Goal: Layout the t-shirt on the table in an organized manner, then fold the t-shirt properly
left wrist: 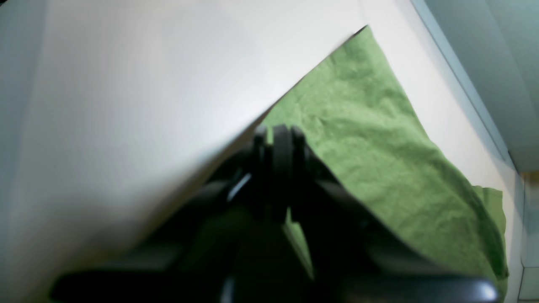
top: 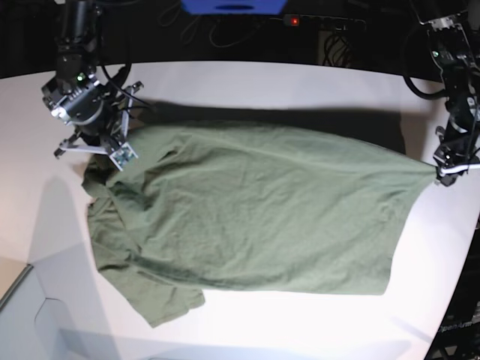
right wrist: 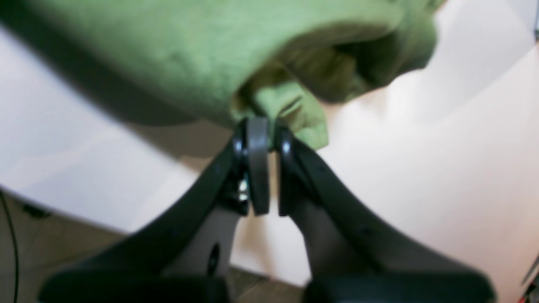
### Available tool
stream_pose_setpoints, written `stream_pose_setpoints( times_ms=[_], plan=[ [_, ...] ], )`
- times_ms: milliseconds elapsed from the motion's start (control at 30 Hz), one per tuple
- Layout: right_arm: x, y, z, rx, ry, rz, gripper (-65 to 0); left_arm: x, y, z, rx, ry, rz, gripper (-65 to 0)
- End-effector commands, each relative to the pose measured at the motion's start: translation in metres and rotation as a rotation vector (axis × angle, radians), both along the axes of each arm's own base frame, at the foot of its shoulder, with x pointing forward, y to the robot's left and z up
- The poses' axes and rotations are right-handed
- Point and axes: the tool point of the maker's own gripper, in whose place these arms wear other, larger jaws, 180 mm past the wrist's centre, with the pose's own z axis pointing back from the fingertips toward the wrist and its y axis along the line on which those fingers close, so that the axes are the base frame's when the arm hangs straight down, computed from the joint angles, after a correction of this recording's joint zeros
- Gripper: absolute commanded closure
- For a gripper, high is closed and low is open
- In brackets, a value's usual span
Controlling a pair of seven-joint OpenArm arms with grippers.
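t-shirt point(top: 255, 210): olive green, spread across the white table point(top: 300, 82), no print or label readable.
my left gripper point(left wrist: 278, 139): clenched on one stretched corner.
my right gripper point(right wrist: 263, 126): clamped on a bunched fold at the opposite end.

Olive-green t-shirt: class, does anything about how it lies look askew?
Yes. The olive-green cotton t-shirt lies crooked on the white table: its left side is bunched and wrinkled, while the opposite corner is pulled taut to a point.
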Motion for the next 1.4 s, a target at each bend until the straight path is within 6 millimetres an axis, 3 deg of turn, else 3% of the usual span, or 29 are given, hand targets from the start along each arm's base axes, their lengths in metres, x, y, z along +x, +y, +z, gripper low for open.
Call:
stream_pose_setpoints(
  times_ms=[0,200,300,533,700,900,1067,1167,1367],
  plan=[
    [0.011,0.002,0.012,0.004,-0.051,0.011,0.0,0.005,0.008,0.015,0.022,-0.038,0.012,-0.1],
    [0.036,0.018,0.017,-0.096,-0.006,0.107,0.0,0.005,0.008,0.015,0.022,-0.038,0.012,-0.1],
    [0.041,0.052,-0.002,-0.141,0.061,0.259,0.0,0.005,0.007,0.015,0.023,-0.039,0.012,-0.1],
    [0.012,0.126,-0.023,-0.139,0.116,0.523,0.0,0.005,0.008,0.015,0.022,-0.040,0.012,-0.1],
    [0.001,0.147,-0.025,-0.090,0.127,0.543,0.0,0.005,0.008,0.015,0.022,-0.040,0.012,-0.1],
    [0.011,0.146,-0.019,-0.096,0.103,0.536,-2.2,0.004,0.008,0.014,0.022,-0.036,0.012,-0.1],
    [0.010,0.138,-0.020,-0.117,0.110,0.533,-20.6,0.004,0.008,0.014,0.022,-0.036,0.012,-0.1],
    [0.018,0.128,-0.008,-0.127,0.072,0.506,-31.0,0.004,0.008,0.014,0.022,-0.036,0.012,-0.1],
    [0.061,0.058,0.033,-0.093,-0.053,0.207,-32.0,0.005,0.008,0.015,0.022,-0.038,0.012,-0.1]
  ],
)
